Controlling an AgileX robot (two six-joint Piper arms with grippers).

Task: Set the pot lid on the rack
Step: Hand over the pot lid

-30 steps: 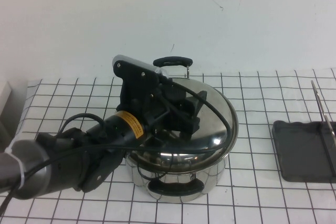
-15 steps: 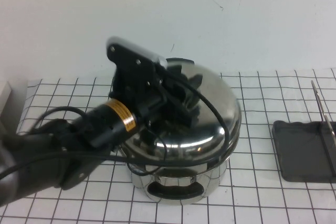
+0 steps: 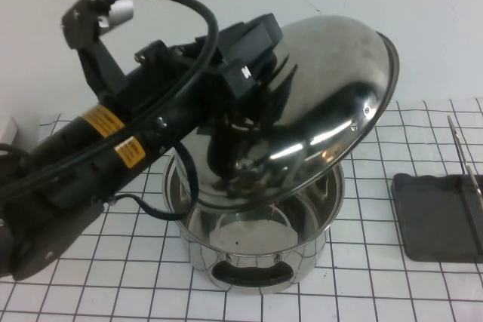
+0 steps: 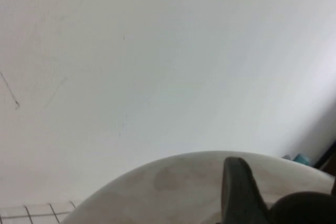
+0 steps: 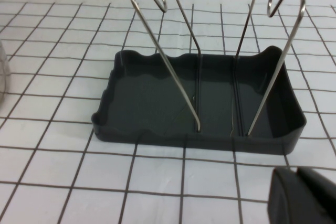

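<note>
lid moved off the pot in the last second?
Yes. The pot lid has risen and tilted above the pot, held by the left gripper. Right gripper sits near the rack.

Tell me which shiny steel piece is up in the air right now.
The pot lid, tilted and held by the left gripper; the pot stands open on the table. The right gripper is near the rack.

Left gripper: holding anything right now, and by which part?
The left gripper holds the pot lid by its centre knob, lifted and tilted above the pot. The right gripper, near the rack, holds nothing.
</note>
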